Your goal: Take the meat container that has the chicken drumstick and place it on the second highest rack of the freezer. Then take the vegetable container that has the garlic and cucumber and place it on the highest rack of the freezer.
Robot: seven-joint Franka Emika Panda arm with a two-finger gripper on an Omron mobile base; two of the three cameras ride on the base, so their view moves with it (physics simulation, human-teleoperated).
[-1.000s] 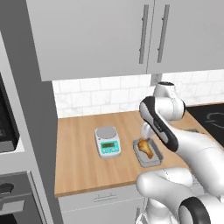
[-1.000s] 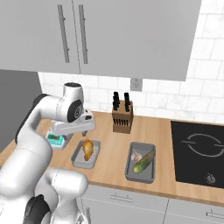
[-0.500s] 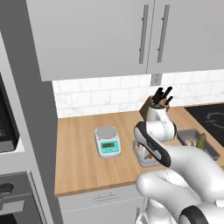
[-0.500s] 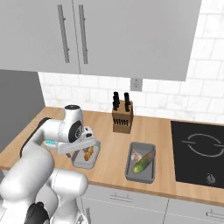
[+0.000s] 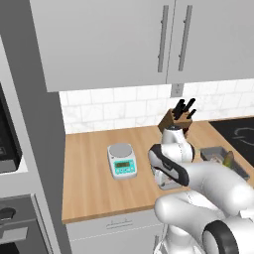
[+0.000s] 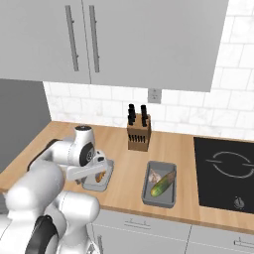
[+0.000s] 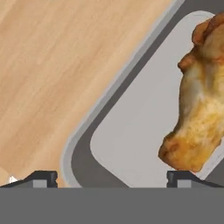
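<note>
The jaws stand wide apart and hold nothing, hanging low over the near-left corner of the meat container (image 7: 131, 131); in the hand view one dark tip sits over bare desk (image 7: 57, 61) outside the rim and the other sits inside, just beside the chicken drumstick (image 7: 199, 100). The gripper (image 6: 96, 168) reaches down over that grey tray, which rests near the front edge of the desk toward its left end, between the small kitchen scale (image 5: 122, 161) and the vegetable container (image 6: 159, 184). That second tray lies further right along the front edge, with the cucumber (image 6: 162, 184) and the garlic (image 6: 155, 176) inside it, just left of the black cooktop (image 6: 225, 168); the knife block (image 6: 138, 131) stands behind, toward the back wall. The step in hand looks like the approach to grasp the meat tray by its rim. To do it well, the tips should straddle the wall squarely, one outside and one inside, and drop far enough to catch the wall below its lip before closing. The inner tip is close to the drumstick, so a slight shift along the rim away from the meat would avoid pinching or nudging it. A hold at one corner may let the tray tilt on lifting, so the lift should be slow and level.
</note>
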